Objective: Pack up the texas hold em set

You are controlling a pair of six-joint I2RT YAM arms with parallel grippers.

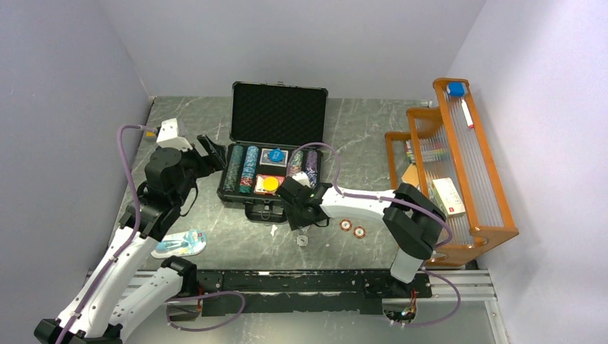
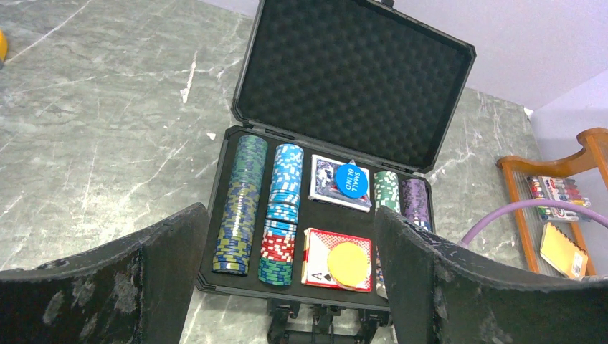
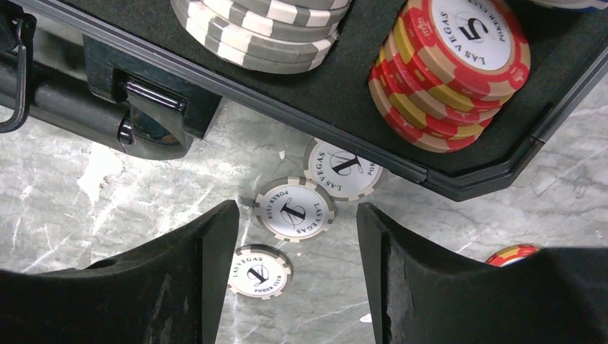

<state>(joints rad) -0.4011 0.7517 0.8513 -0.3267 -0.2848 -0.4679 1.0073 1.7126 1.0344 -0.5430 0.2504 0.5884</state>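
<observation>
Grey tabletop (image 3: 64, 208) holds three white chips (image 3: 294, 209) at the briefcase's (image 3: 301, 122) front edge, beneath the right jaws; both pairs stand apart.

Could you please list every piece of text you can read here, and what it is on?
"SMALL BLIND": blue disc.
"LAS VEGAS", "5": top red chip.
"LAS VEGAS POKER CLUB", "1": loose grey-white chips.
"A": red card deck.
Labels in the orange rack: too small.

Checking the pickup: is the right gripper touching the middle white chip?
Apart. Right wrist view: bare table shows either side of the middle white chip, clear of the right gripper.
</observation>
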